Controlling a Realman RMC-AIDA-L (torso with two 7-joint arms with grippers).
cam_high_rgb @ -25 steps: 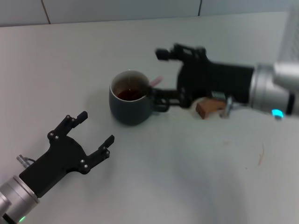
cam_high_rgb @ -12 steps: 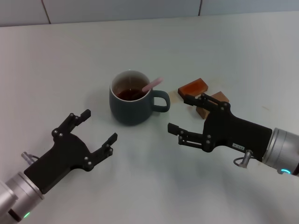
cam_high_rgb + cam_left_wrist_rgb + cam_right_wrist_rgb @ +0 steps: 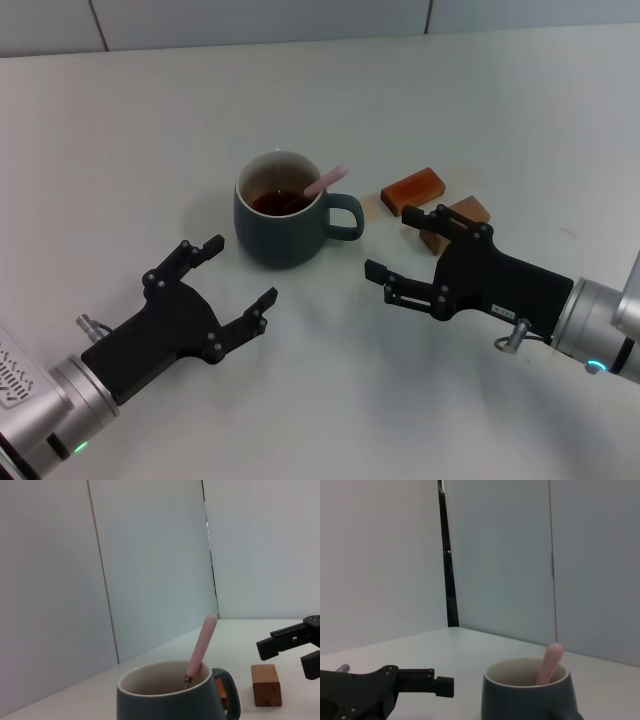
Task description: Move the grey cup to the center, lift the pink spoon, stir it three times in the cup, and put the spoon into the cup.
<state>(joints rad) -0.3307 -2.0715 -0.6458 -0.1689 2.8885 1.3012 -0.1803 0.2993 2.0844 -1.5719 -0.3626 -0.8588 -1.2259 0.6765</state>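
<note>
The grey cup (image 3: 283,218) stands upright mid-table, handle toward my right arm, brown liquid inside. The pink spoon (image 3: 322,184) leans in the cup, pink handle sticking out over the rim on the handle side. It also shows in the left wrist view (image 3: 202,647) and the right wrist view (image 3: 548,663), with the cup (image 3: 170,702) (image 3: 527,697). My left gripper (image 3: 234,277) is open and empty, near and left of the cup. My right gripper (image 3: 396,245) is open and empty, just right of the cup's handle.
Two brown wooden blocks (image 3: 412,189) (image 3: 455,217) lie on the white table (image 3: 150,130) right of the cup, beside my right gripper; one shows in the left wrist view (image 3: 265,684). A pale panelled wall (image 3: 260,20) rises behind the table.
My right gripper has let go of the spoon and drawn back from the cup toward me, uncovering the blocks. My left gripper has crept closer to the cup. The spoon stays in the cup.
</note>
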